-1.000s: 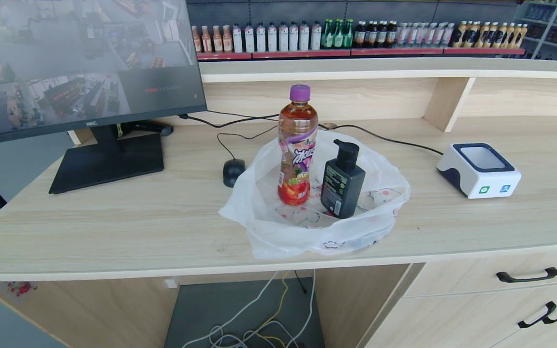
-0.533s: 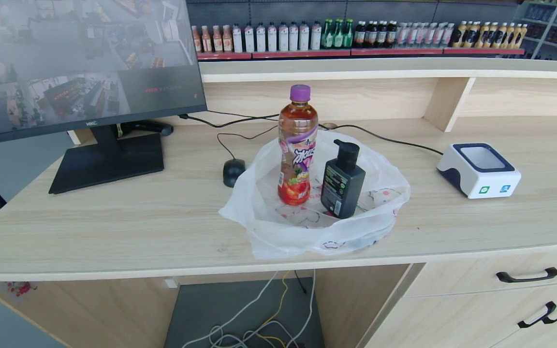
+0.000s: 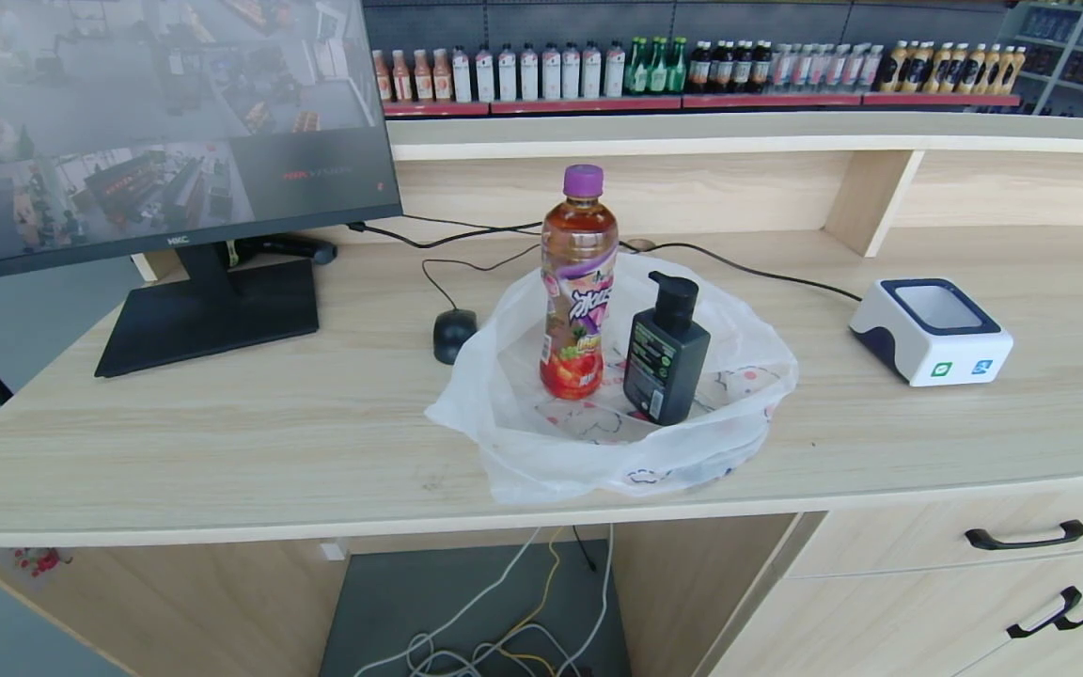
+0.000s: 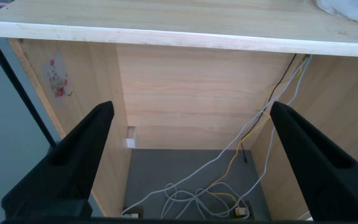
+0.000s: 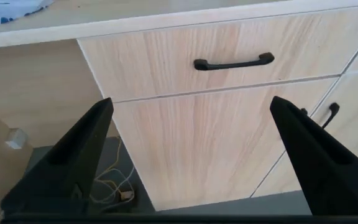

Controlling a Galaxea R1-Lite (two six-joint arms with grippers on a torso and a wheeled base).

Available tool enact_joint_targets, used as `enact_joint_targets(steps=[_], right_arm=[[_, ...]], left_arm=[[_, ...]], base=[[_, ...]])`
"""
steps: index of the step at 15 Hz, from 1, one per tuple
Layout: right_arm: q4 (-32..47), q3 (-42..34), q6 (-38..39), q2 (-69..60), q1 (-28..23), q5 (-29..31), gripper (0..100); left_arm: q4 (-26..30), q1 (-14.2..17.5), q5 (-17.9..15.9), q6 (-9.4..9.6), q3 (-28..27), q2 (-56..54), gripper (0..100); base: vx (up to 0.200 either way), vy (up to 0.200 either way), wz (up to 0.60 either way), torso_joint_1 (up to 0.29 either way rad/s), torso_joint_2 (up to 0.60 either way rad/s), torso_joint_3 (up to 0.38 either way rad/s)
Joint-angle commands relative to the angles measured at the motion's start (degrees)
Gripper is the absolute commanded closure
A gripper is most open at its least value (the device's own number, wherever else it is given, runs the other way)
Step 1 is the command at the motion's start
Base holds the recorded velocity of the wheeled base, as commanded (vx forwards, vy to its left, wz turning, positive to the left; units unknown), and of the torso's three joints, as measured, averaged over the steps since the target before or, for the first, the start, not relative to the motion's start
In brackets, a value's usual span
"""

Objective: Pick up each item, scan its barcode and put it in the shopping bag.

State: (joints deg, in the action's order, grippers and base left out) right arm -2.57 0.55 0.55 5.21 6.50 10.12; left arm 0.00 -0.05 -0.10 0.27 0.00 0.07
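Task is looking complete: drink bottle (image 3: 579, 282) and pump bottle (image 3: 666, 350) are standing in shopping bag (image 3: 541, 461); left gripper (image 4: 191, 106) and right gripper (image 5: 191, 101) are hanging spread, empty, below it.

The light wooden surface (image 3: 222, 442) is lit brightly and evenly from overhead. Only faint, soft shadows are cast at the bases of the orange drink bottle with a purple cap (image 3: 579, 282) and the black pump bottle (image 3: 666, 353). A dull sheen is seen on the black flat monitor (image 3: 156, 113). The open recess with loose cables (image 3: 485, 611) is left dimmer. In the head view the surface's front edge is bowed by lens distortion.
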Motion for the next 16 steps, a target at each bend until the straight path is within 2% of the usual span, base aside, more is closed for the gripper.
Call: enact_joint_targets(steps=[1,3,5,7,9,12,16], right_arm=[[-0.42,-0.46,-0.81,0.24,0.09,-0.80,0],[0.02,-0.46,4.99,0.24,0.01,-1.50,0],[0.11,-0.46,5.78,0.24,0.01,-2.12,0],[0.29,-0.37,5.25,0.95,-0.26,-1.86,0],[0.55,-0.37,3.67,5.52,-4.48,-2.74,0],[0.46,-0.46,3.67,-3.10,-7.38,-3.26,0],[1.78,-0.55,3.05,-5.21,-6.50,-6.25,0]], left_arm=[[0.00,-0.04,0.01,0.00,0.00,0.01,0],[0.00,-0.04,0.01,0.00,0.00,0.01,0],[0.00,-0.04,0.01,0.00,0.00,0.01,0],[0.00,-0.04,0.01,0.00,0.00,0.01,0],[0.00,-0.04,0.01,0.08,0.00,0.01,0],[0.00,-0.04,0.01,0.00,0.00,0.01,0],[0.00,-0.04,0.01,0.08,0.00,0.01,0]], base=[[0.000,0.000,0.00,0.000,0.00,0.000],[0.000,0.000,0.00,0.000,0.00,0.000],[0.000,0.000,0.00,0.000,0.00,0.000],[0.000,0.000,0.00,0.000,0.00,0.000],[0.000,0.000,0.00,0.000,0.00,0.000],[0.000,0.000,0.00,0.000,0.00,0.000],[0.000,0.000,0.00,0.000,0.00,0.000]])
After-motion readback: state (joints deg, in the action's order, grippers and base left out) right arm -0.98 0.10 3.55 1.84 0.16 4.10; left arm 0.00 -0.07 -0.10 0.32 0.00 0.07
